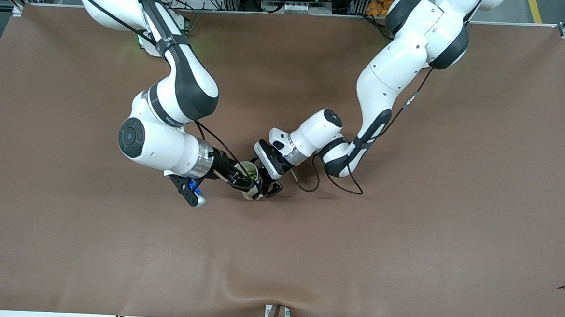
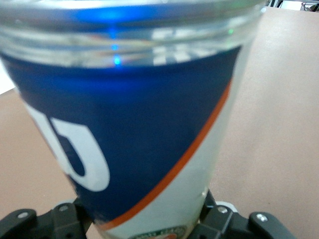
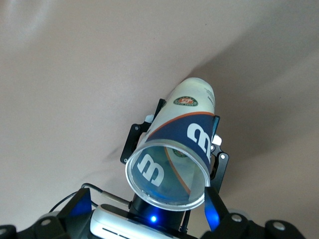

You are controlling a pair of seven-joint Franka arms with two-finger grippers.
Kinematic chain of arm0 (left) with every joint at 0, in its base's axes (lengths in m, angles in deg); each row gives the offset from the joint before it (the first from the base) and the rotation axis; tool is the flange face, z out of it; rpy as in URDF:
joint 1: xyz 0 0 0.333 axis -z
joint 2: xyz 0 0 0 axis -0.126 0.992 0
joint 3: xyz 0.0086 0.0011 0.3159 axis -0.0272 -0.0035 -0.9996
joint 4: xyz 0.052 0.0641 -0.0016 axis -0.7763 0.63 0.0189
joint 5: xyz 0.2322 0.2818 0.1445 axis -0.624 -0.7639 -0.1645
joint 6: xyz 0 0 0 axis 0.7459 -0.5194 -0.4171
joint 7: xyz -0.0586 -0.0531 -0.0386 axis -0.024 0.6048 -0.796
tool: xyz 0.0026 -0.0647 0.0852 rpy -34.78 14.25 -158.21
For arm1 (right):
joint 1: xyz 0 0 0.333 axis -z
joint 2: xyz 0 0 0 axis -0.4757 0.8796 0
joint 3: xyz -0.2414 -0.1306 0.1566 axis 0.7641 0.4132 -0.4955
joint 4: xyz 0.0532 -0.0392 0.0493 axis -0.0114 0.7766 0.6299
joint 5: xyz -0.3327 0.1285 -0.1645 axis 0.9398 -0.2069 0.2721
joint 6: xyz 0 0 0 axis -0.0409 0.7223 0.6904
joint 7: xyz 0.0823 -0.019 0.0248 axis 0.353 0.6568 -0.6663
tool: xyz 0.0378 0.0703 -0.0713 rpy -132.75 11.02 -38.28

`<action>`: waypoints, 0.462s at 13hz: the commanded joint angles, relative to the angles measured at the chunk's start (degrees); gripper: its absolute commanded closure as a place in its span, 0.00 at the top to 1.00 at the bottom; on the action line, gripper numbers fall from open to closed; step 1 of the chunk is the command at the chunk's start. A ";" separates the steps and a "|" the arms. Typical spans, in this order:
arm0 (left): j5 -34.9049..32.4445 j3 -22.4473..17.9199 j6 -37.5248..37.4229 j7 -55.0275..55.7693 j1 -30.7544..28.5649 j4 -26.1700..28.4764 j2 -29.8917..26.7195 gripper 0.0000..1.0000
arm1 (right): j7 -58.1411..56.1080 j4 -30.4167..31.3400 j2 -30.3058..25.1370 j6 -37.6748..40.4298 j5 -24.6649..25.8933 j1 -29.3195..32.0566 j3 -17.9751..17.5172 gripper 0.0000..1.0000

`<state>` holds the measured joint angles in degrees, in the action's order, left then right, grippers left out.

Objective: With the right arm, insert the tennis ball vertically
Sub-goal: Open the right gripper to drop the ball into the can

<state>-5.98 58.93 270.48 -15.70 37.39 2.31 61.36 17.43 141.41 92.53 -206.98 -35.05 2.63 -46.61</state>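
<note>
The left gripper (image 1: 263, 188) clamps the upright can (image 3: 175, 150) near its base, mouth up; the right gripper (image 1: 241, 176) hangs directly over the mouth, fingers spread, empty.

The white jointed right arm (image 1: 167, 143), with dark grey joint sections, reaches from its base to the middle of the bench, forearm nearly level. Its black two-finger right gripper (image 1: 239, 175) has the jaws spread wide. The matching white left arm (image 1: 388, 82) bends down to the same spot. Its black left gripper (image 1: 267, 189) has its jaws well apart, wrist tilted low.
</note>
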 commanded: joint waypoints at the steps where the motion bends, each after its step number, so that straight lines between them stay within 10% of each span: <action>1: 0.45 -0.80 0.51 0.02 0.69 -0.50 -0.09 0.85 | -3.58 -1.27 -0.15 0.92 3.27 1.86 0.30 1.00; 2: 0.54 -0.80 0.51 0.02 0.52 -0.41 -0.09 1.00 | -7.00 -1.27 -0.59 1.61 5.12 2.74 0.30 1.00; 6: 0.02 -0.80 0.51 0.11 -0.27 0.73 -0.44 1.00 | -23.95 -1.10 -4.97 12.66 8.99 11.07 0.48 1.00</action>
<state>-5.98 58.63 270.48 -15.69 37.21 2.33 61.36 0.88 139.79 90.91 -199.73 -27.99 9.00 -45.32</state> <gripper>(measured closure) 0.000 0.000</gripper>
